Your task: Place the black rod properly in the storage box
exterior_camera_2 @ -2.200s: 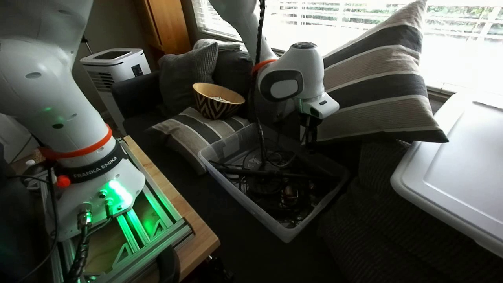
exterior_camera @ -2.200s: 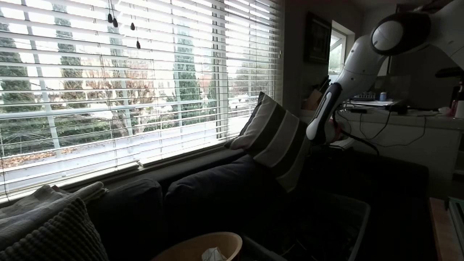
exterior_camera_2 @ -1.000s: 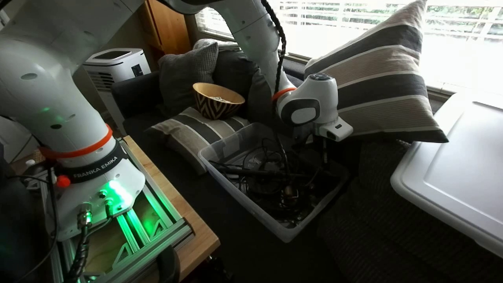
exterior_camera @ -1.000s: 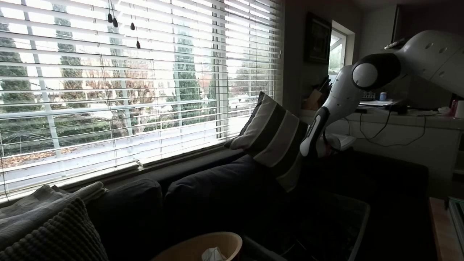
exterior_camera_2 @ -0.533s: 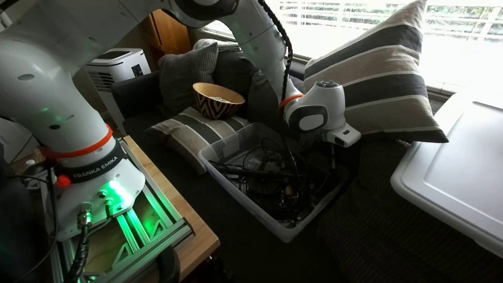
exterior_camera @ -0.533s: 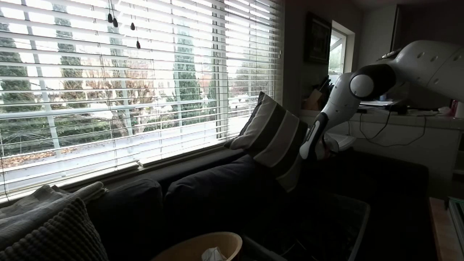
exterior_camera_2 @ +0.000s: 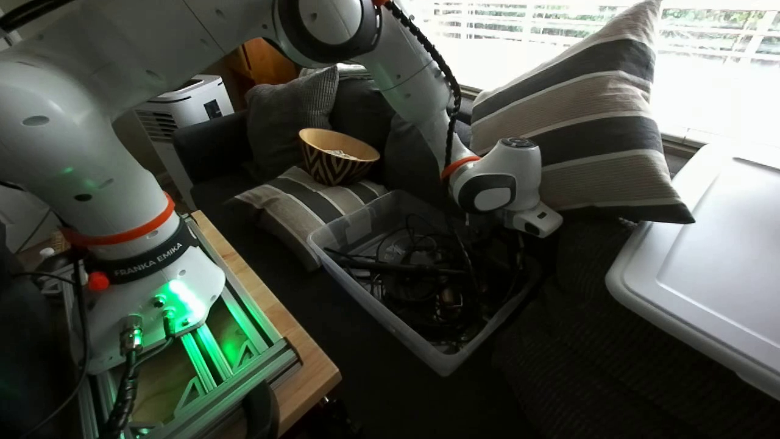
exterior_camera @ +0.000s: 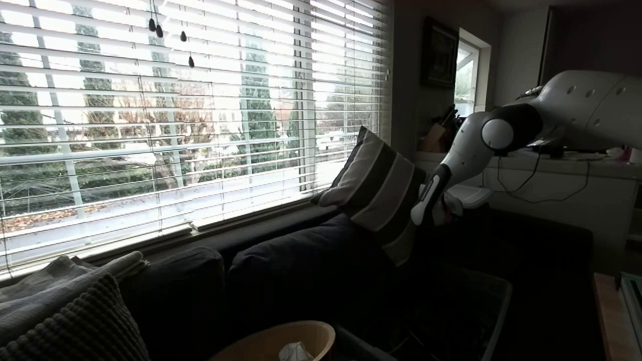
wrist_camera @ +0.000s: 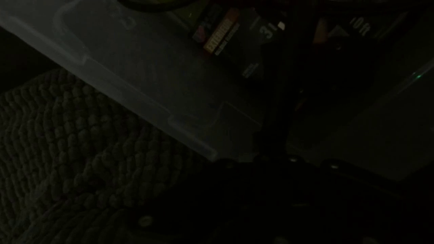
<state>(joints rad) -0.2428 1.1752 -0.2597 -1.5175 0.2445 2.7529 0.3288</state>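
Observation:
The storage box (exterior_camera_2: 446, 363) is a clear plastic tub full of dark cables and packages. A black rod (exterior_camera_2: 390, 267) lies across it, its left end near the rim and its right end lost in the dark. My gripper (exterior_camera_2: 521, 253) points down at the box's right end. In the wrist view, the gripper (wrist_camera: 274, 149) is a nearly black outline beside the box wall (wrist_camera: 152, 81). A dark strip (wrist_camera: 288, 67) runs up from its middle; I cannot tell whether it is the rod or whether it is held. The finger opening is too dark to read.
A striped cushion (exterior_camera_2: 579, 128) stands close behind the hand. A patterned bowl (exterior_camera_2: 335, 164) sits on another cushion past the box. A white lid (exterior_camera_2: 701, 268) lies at the right. A knit blanket (wrist_camera: 84, 142) borders the box. The robot's wooden table (exterior_camera_2: 317, 366) is at the left.
The arm has reached out and come down. The hand has moved right and lower, to the right end of the box. The rod in the box has not visibly moved.

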